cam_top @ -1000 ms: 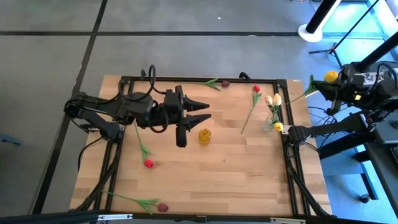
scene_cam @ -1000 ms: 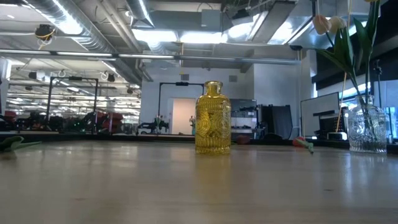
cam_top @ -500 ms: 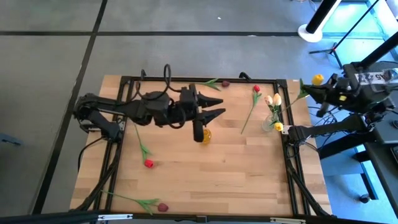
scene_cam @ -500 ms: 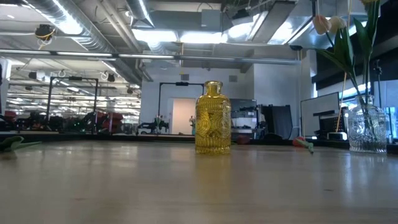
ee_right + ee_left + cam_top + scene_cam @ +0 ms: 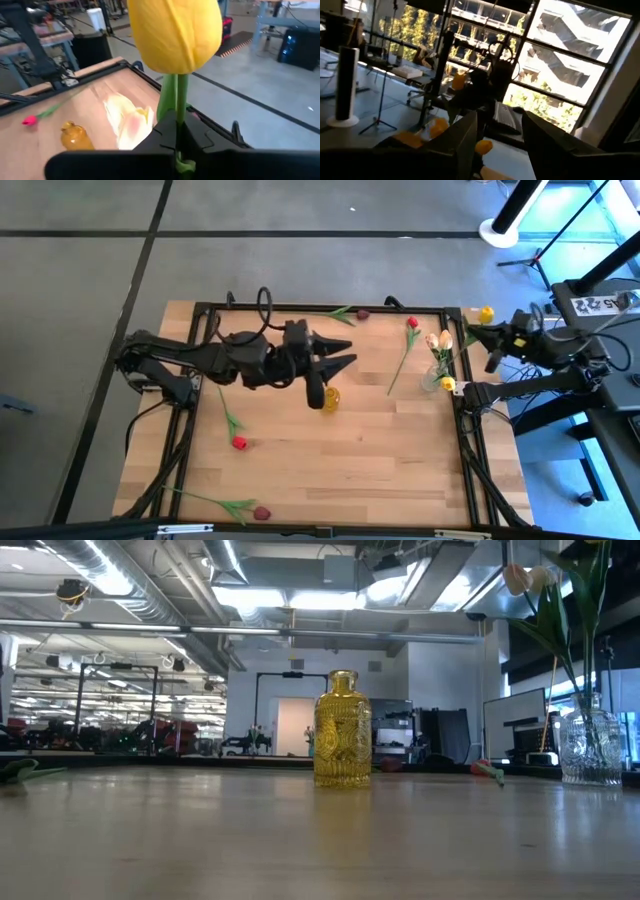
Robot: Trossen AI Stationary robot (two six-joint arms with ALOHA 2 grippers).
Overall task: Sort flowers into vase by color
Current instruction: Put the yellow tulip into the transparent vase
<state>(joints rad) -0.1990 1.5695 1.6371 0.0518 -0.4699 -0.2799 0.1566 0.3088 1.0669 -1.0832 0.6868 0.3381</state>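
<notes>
Yellow tulip (image 5: 175,35) pinched by its stem in the shut right gripper (image 5: 177,132), held off the table's right edge, just beyond the clear glass vase (image 5: 434,377). Carried inward and lower over the last second, head nearer the cream tulips (image 5: 438,340) already standing there. Probably lining up to drop in with the pale blooms. Left gripper (image 5: 335,358) partly open and empty, moved over the amber bottle vase (image 5: 329,397) from farther left. Red tulip (image 5: 411,326) and others lying loose on the table.
</notes>
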